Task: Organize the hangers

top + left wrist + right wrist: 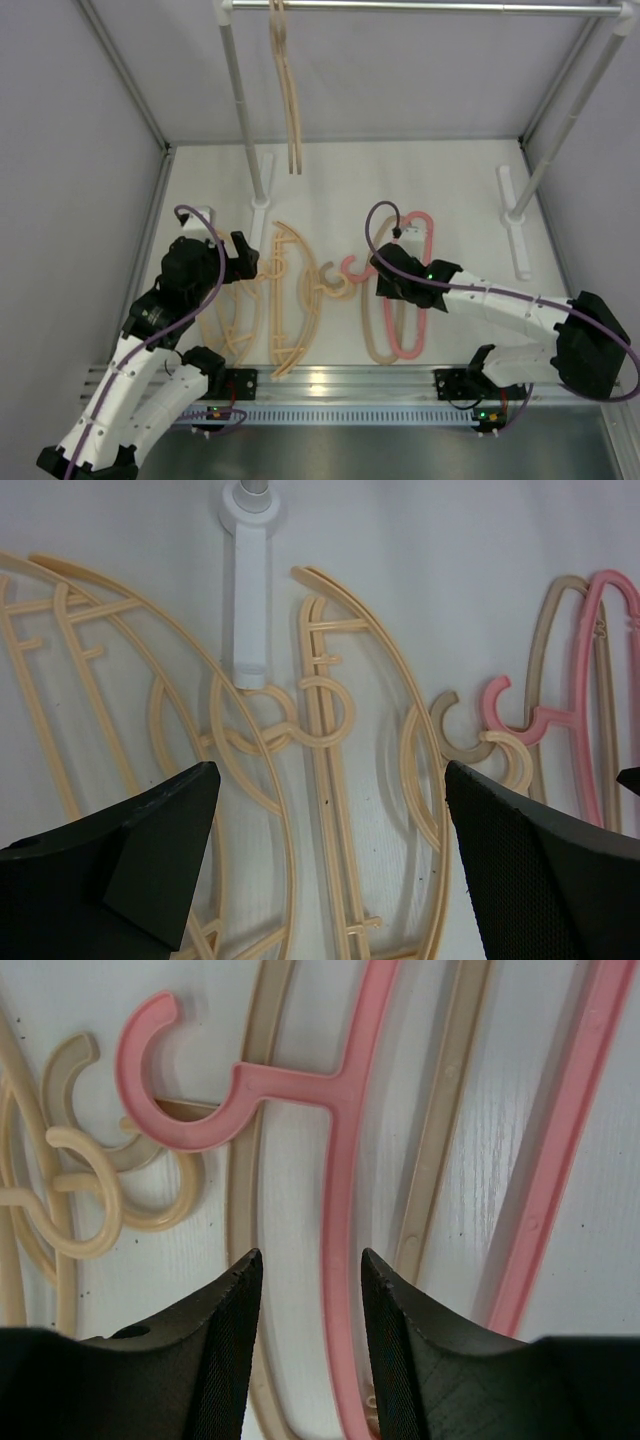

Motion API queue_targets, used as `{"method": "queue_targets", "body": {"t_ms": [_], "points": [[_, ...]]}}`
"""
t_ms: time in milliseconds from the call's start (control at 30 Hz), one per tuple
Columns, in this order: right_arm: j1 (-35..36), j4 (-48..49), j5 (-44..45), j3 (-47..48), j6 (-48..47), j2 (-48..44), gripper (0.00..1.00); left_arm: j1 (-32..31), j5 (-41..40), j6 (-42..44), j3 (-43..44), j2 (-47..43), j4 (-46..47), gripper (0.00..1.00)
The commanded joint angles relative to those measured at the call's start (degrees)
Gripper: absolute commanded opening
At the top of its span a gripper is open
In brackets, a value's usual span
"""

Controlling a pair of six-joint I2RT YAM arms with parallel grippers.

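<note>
Four peach-tan hangers with crossbars [290,300] lie on the table at the left, their hooks tangled. A pink hanger [412,300] and a beige hanger [378,310] lie overlapped at the right. Peach hangers [288,100] hang on the rail. My left gripper [243,262] is open wide above the peach-tan hangers [330,780]. My right gripper [385,272] is open and low, its jaws standing either side of the pink hanger's middle bar [340,1160], with gaps on both sides. The beige hanger [245,1190] lies under it.
The metal rail [430,8] runs across the back on two poles [238,90] [570,120] with white feet [262,180] [515,220]. One foot shows in the left wrist view [250,590]. Grey walls close the sides.
</note>
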Motion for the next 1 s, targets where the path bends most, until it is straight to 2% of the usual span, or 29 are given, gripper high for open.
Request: {"method": "queue_targets", "body": {"t_ms": [0, 633, 867, 967], "points": [[1.93, 0.46, 4.20, 1.30, 1.30, 2.58, 0.42, -0.13, 0.12, -0.13, 1.62, -0.97, 0.76, 0.98], [1.93, 7.93, 2.10, 0.69, -0.37, 14.35, 0.39, -0.13, -1.47, -0.30, 0.21, -1.41, 0.76, 0.98], [1.67, 9.69, 0.95, -1.42, 0.42, 14.71, 0.37, -0.13, -1.56, -0.39, 0.12, -1.23, 0.85, 0.98], [1.32, 10.83, 0.17, -3.09, 1.04, 14.62, 0.33, -0.05, -1.56, -0.30, 0.12, -0.97, 0.85, 0.98]]}}
